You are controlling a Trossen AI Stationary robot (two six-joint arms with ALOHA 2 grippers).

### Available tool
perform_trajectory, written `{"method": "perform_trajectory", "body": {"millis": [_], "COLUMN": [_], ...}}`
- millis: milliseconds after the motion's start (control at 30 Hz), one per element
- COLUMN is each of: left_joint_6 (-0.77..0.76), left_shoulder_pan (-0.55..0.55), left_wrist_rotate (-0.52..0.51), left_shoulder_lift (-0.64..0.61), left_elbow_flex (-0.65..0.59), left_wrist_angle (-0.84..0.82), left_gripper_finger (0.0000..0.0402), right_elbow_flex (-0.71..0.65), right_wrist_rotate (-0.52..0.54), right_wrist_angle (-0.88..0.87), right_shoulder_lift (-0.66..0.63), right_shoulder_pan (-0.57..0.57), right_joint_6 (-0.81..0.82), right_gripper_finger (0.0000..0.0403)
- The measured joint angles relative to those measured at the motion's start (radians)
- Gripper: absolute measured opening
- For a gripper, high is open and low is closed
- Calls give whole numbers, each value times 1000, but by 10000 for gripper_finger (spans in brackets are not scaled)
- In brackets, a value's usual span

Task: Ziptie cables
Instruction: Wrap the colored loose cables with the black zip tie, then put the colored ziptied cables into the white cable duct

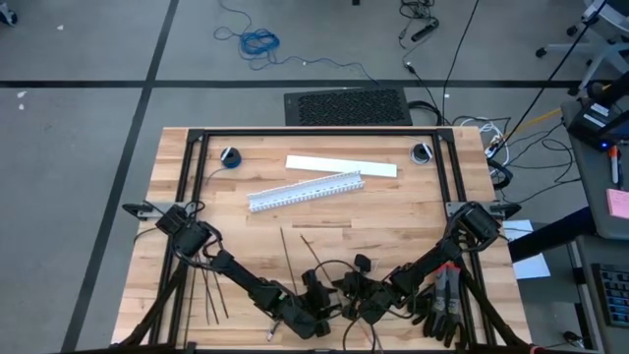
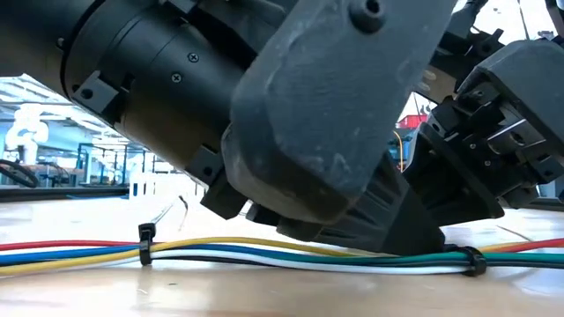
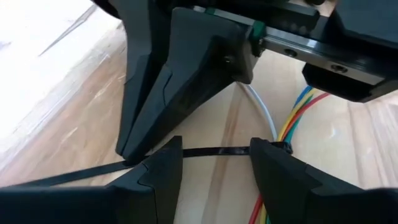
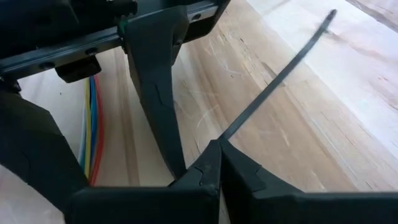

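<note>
Wooden table [image 1: 393, 211] carries spare zipties [image 1: 211, 293] outside the left gripper [image 3: 214, 165], whose fingers stand apart astride a ziptie [image 3: 214, 151] tied on the cables [image 2: 291, 255]. Right gripper [image 4: 214, 163] beside it pinches this strip.

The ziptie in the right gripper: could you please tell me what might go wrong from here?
The right gripper pinches the ziptie only at its fingertips, so the thin strip may slip when pulled. The left gripper stands open close beside it by the cables; fingers could collide. No gripper seems to hold the cables, so they might drag.
</note>
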Motion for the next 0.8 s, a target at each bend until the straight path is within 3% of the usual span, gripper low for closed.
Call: {"method": "perform_trajectory", "body": {"millis": [500, 800], "left_joint_6": [44, 112], "left_shoulder_pan": [-7, -29], "left_wrist_rotate": [11, -150], "left_shoulder_lift": [2, -155], "left_elbow_flex": [0, -7], "left_wrist_angle": [-6, -195], "left_gripper_finger": [187, 187], "right_elbow_flex": [-5, -3], "right_wrist_rotate": [57, 49], "right_wrist_angle": [-35, -48], "right_shoulder_lift": [-76, -153], "right_shoulder_pan": [16, 80], "right_joint_6": [-98, -173], "right_gripper_finger": [0, 13]}}
